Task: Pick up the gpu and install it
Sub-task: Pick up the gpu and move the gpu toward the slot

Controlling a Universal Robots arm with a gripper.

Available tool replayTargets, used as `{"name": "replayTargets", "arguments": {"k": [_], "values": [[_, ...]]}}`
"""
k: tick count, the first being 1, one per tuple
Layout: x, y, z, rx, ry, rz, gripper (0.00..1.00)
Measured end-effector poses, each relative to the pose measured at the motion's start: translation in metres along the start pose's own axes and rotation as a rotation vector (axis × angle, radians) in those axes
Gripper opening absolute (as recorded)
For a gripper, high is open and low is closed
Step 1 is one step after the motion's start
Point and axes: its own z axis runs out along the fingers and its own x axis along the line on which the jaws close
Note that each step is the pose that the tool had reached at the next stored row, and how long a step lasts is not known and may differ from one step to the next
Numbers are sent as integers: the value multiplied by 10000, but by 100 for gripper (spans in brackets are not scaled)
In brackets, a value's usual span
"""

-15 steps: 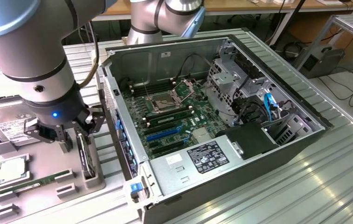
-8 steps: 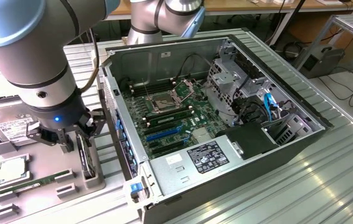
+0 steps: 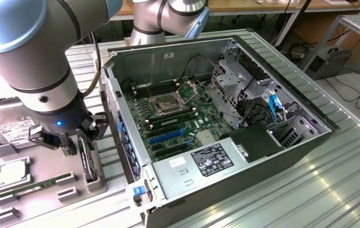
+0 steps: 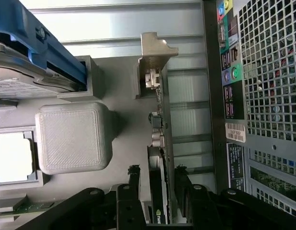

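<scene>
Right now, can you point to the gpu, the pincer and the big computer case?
gpu (image 3: pixel 90 165): exterior view, top edge of the card standing in its holder.
pincer (image 4: pixel 157 171): wrist view, midway between its fingertips, either side of the gpu.
computer case (image 3: pixel 157 61): exterior view, bare inner wall.

a robotics lab: open pc case (image 3: pixel 167 59) on slatted metal bench (image 3: pixel 332 190).

One open computer case (image 3: pixel 230 118) fills the exterior view's centre. At that view's lower left, one grey tray (image 3: pixel 40 205) carries one gpu (image 3: pixel 90 164), one hard drive (image 3: pixel 5 128), one processor (image 3: pixel 14 172) and one green memory stick (image 3: pixel 34 186), under one robot arm (image 3: pixel 34 71) with one gripper (image 4: pixel 156 171).
</scene>
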Motion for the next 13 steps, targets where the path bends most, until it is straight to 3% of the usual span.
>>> {"name": "replayTargets", "arguments": {"k": [2, 3, 5, 6, 8, 13], "values": [[0, 0, 6, 0, -6, 13, 41], [1, 0, 9, 0, -6, 18, 34], [1, -1, 12, 3, -6, 26, 34], [1, -1, 17, 2, -8, 28, 27], [-25, -2, 18, -60, 63, -702, 27], [-62, 4, -70, -222, 131, -807, 26]]}}
